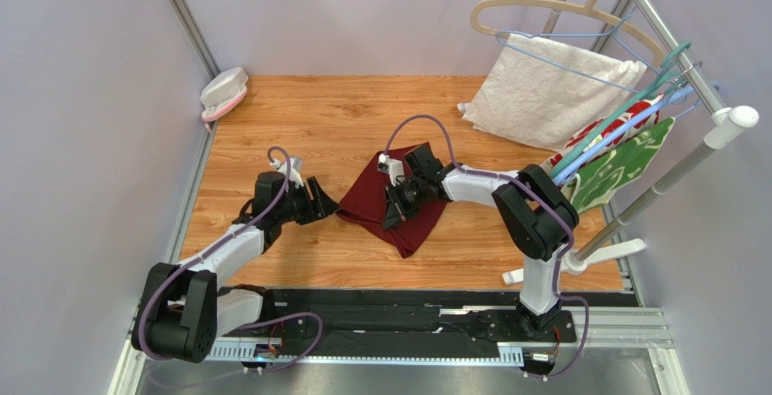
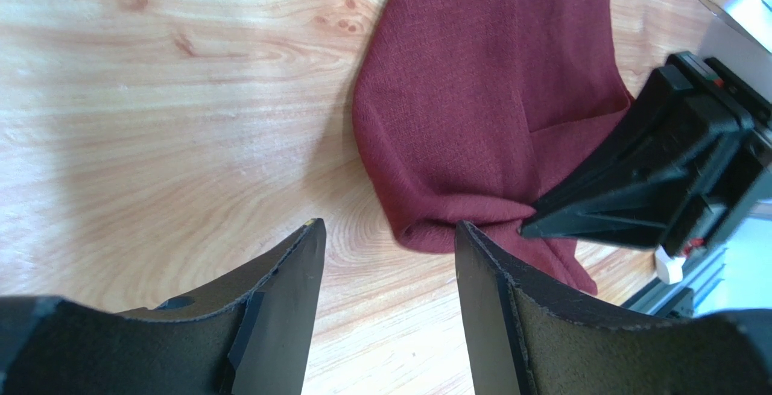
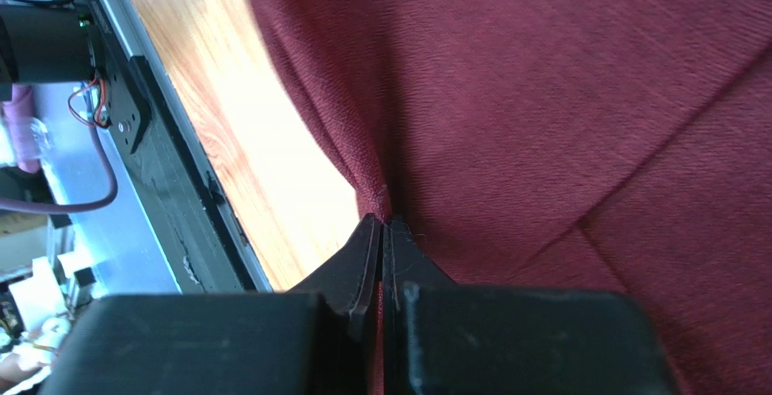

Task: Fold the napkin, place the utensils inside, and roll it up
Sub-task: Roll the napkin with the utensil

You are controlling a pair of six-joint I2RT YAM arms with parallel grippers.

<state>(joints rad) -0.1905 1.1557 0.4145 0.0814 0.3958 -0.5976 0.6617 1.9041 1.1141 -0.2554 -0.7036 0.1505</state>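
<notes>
Near the middle of the pale wooden tabletop (image 1: pixel 362 115): a large plain dark red napkin (image 1: pixel 367 191) (image 2: pixel 480 96) (image 3: pixel 544 96) of soft cloth, folded over loosely with a diagonal crease. Pinched at its near edge by the black two-finger right gripper (image 1: pixel 396 205) (image 3: pixel 382 223), fingers pressed tight on a tuck of fabric. Just off the cloth's left corner, the black left gripper (image 1: pixel 324 203) (image 2: pixel 388 232), spread wide over bare wood, holding nothing.
</notes>
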